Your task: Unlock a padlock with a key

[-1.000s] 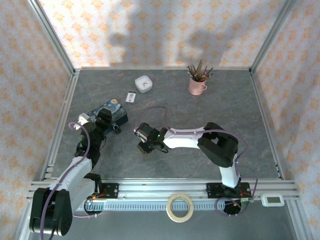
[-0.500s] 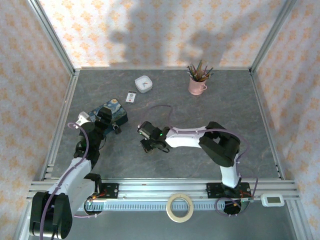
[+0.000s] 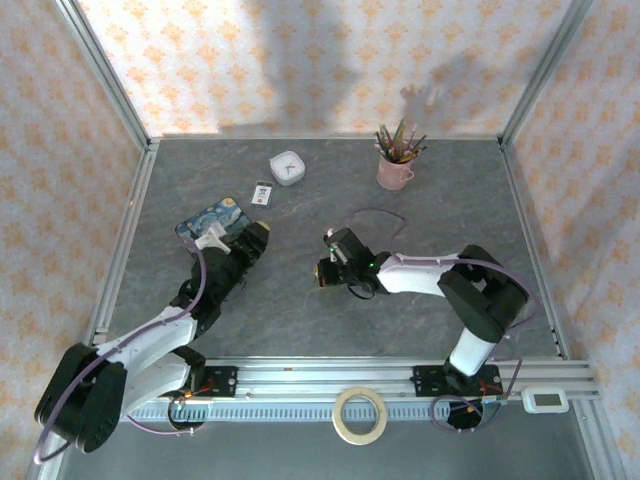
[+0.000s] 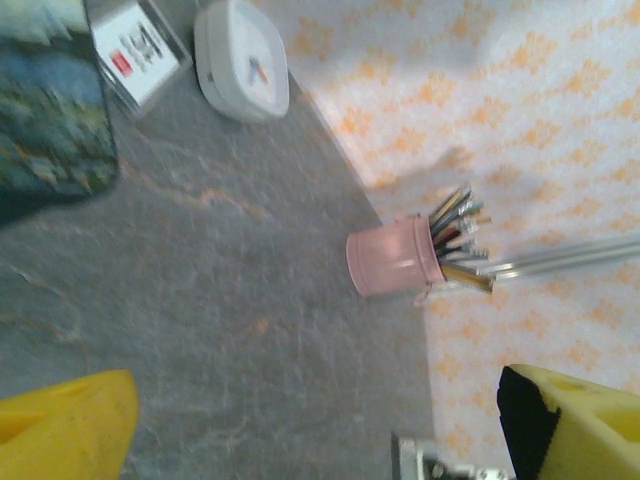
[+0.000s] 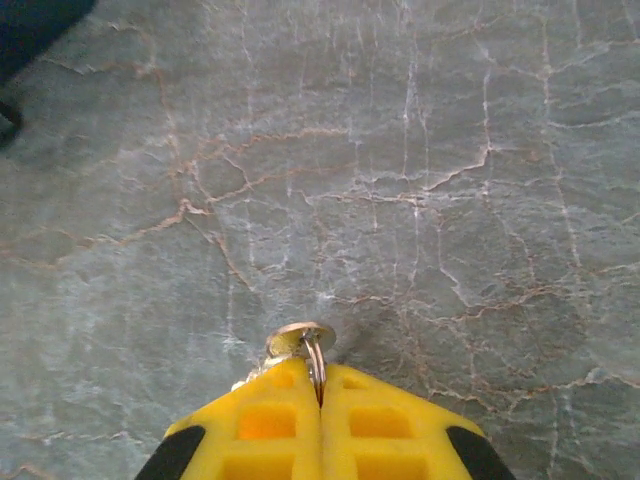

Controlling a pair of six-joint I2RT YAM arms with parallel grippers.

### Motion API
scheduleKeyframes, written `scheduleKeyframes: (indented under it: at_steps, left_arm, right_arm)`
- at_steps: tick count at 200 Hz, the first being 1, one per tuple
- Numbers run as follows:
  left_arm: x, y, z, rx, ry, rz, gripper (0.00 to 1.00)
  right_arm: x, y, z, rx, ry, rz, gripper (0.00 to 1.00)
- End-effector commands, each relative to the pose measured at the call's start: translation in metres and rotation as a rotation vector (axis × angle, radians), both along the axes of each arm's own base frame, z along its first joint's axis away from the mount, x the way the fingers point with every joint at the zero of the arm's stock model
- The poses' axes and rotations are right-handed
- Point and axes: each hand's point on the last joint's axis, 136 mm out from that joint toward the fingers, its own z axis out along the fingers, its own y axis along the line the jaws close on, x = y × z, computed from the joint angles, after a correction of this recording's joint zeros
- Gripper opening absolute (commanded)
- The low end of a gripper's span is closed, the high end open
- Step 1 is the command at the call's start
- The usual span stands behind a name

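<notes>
My right gripper (image 5: 320, 372) is shut on the key (image 5: 303, 342), a thin silvery key with a ring. Its head sticks out past the yellow fingertips just above the grey floor. From above, that right gripper (image 3: 326, 272) sits mid-table, pointing left. My left gripper (image 3: 255, 238) lies beside the blue painted box (image 3: 208, 221). Its yellow fingers (image 4: 62, 424) stand wide apart with only floor between them. The padlock is hidden, with the left arm lying over the spot beside the box.
A pink cup of pencils (image 3: 394, 170) stands at the back right, also in the left wrist view (image 4: 392, 263). A white square clock (image 3: 287, 167) and a small card (image 3: 263, 193) lie at the back. A tape roll (image 3: 360, 415) rests on the front rail.
My right gripper closed on the key and carried it right and slightly back. The left arm swung right, so its gripper now lies past the blue box's near corner.
</notes>
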Motion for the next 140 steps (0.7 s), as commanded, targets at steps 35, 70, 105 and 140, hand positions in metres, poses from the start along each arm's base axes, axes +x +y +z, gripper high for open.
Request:
scheduleKeyframes:
  at_steps: [35,70,105,140]
  left_arm:
    - [0.013,-0.06,0.013,0.006,-0.054,-0.121,0.88]
    - [0.016,-0.084,0.004,-0.029,-0.046,-0.209,0.82]
    - [0.014,-0.1,0.004,-0.118,-0.037,-0.217,0.81]
    - [0.013,-0.112,-0.001,-0.207,0.0,-0.191,0.72]
  right_arm:
    - [0.008,-0.006,0.03,0.123,0.0,-0.089,0.0]
    - [0.015,-0.008,0.047,0.17,-0.001,-0.122,0.0]
    - [0.023,-0.011,0.06,0.235,0.02,-0.179,0.0]
    - [0.03,-0.011,0.075,0.337,0.005,-0.254,0.0]
